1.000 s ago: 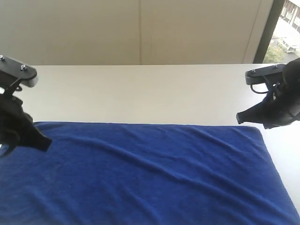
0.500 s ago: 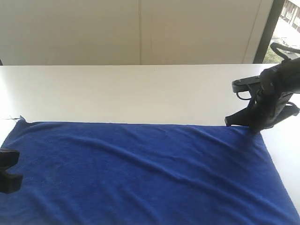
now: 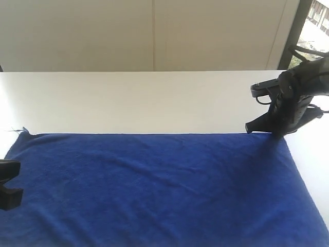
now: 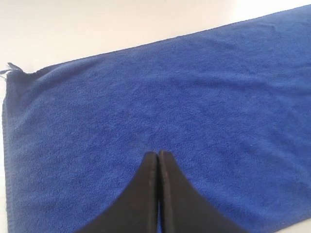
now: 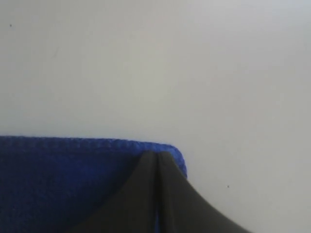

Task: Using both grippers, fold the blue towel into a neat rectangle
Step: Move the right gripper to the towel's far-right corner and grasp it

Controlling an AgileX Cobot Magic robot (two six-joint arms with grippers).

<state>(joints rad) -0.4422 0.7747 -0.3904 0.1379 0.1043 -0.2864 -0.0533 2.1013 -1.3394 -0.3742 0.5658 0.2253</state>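
Across the white tabletop (image 3: 128, 100), the blue towel (image 3: 154, 190) is lying spread flat. At its far right corner the right hand (image 5: 156, 155) is sitting clenched tight, pinching no cloth; whether it is touching is unclear. Near the towel's left edge, the left hand (image 4: 158, 155) is pointing over the cloth, likewise clenched and empty.

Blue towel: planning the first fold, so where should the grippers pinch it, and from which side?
Probably the far left corner and far right corner, coming down from above over the bare table: the blue towel lies flat, so only hems offer an edge. The right gripper, shut, sits at its corner; the left gripper, shut, hangs over the towel's left edge.
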